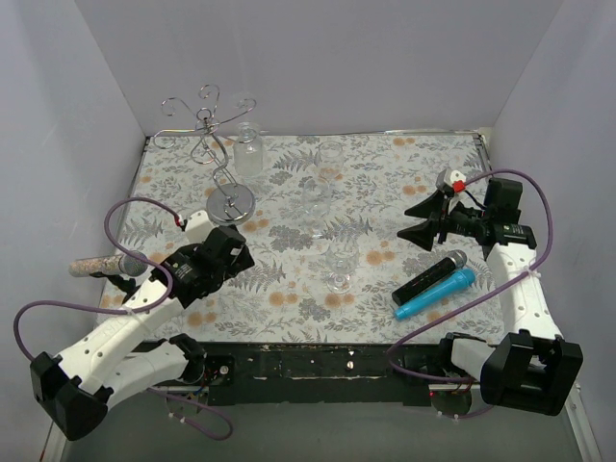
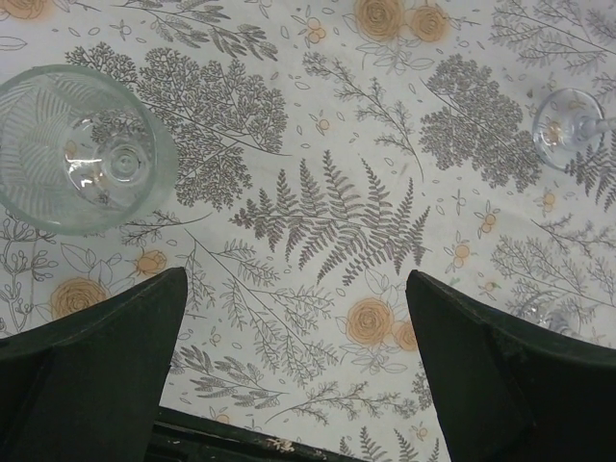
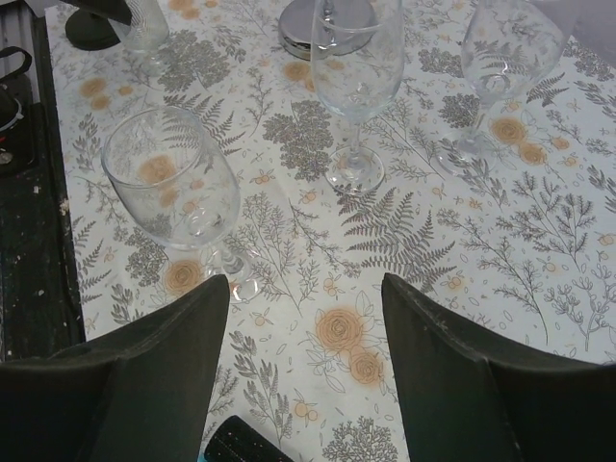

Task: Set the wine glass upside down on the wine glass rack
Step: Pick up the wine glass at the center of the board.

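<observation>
In the lower centre of the top view, the wine glass (image 1: 337, 268) closest to the arms stands upright on the flower-patterned table (image 1: 404, 173). Two more stemmed glasses stand further up the frame. The wine glass rack (image 1: 214, 144) rises in the upper left, well apart from this glass. Another clear glass sits just beside the rack's curled arms, but it cannot be told whether that one hangs from them.

The right pincer (image 3: 306, 281) is spread wide and holds nothing, with the wine glass at the left of its wrist view. The left pincer (image 2: 295, 279) is also spread wide and empty, above bare cloth between a glass bowl in the upper left of its view and a glass foot in the upper right.

The wine glass is probably light, rigid, thin-walled and smooth, so it should slip easily and could crack under a hard squeeze. It also looks top-heavy on its narrow stem, and a nudge to the bowl could tip it. The stem just under the bowl seems the safest place to take hold. That leaves the foot free to slide into a rack arm once the glass is turned over.
</observation>
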Robot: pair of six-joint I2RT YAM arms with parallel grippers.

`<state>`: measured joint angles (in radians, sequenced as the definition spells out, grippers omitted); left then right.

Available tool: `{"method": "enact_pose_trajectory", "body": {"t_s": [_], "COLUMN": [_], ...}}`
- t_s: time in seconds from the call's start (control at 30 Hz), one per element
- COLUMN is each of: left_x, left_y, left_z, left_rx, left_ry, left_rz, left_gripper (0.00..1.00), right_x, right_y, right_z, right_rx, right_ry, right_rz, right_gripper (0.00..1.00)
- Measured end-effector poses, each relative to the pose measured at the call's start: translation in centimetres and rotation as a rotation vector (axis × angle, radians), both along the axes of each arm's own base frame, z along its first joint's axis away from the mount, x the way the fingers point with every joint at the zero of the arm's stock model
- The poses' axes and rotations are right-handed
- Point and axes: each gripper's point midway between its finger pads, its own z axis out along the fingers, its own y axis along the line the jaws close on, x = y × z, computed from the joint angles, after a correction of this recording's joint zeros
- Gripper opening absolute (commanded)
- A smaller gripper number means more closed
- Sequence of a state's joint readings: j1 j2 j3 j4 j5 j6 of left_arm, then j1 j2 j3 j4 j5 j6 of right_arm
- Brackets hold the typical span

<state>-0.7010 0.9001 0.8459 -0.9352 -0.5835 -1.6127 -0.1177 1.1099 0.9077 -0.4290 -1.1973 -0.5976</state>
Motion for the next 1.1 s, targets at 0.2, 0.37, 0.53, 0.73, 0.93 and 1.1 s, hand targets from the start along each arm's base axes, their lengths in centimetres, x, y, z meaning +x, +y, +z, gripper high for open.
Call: {"method": "enact_pose_trajectory", "body": {"t_s": [0.2,0.37,0.53,0.73,0.93,1.1], "left_x": [1.0,1.8,2.8,4.1,4.9,5.2], "left_y": [1.9,3.3,4.2,6.5,6.6,5.9], "left_z": [-0.4,-0.4,-0.5,-1.9,-3.4,-4.0], "left_rx": [0.024,0.048,0.085,0.124,0.116,0.096], "left_ry": [0.014,0.009,0.006,0.015,0.046,0.065], "left_rz": [0.079,0.117,0.127,0.175,0.146,0.109], "left_gripper": [0.98,0.98,0.97,0.88,0.77,0.45], "right_x": [-0.3,-0.3,-0.2,-0.2,-0.2,-0.3], "right_y": [-0.4,-0.4,-0.4,-0.4,-0.4,-0.4], "right_z": [-0.8,-0.9,-1.0,-1.0,-1.1,-1.5], "right_rx": [0.018,0.016,0.011,0.008,0.005,0.006], "right_ry": [0.007,-0.01,-0.025,-0.033,-0.039,-0.028], "right_rz": [0.002,0.012,0.016,0.018,0.02,0.02], "right_gripper": [0.72,0.72,0.72,0.71,0.72,0.72]}}
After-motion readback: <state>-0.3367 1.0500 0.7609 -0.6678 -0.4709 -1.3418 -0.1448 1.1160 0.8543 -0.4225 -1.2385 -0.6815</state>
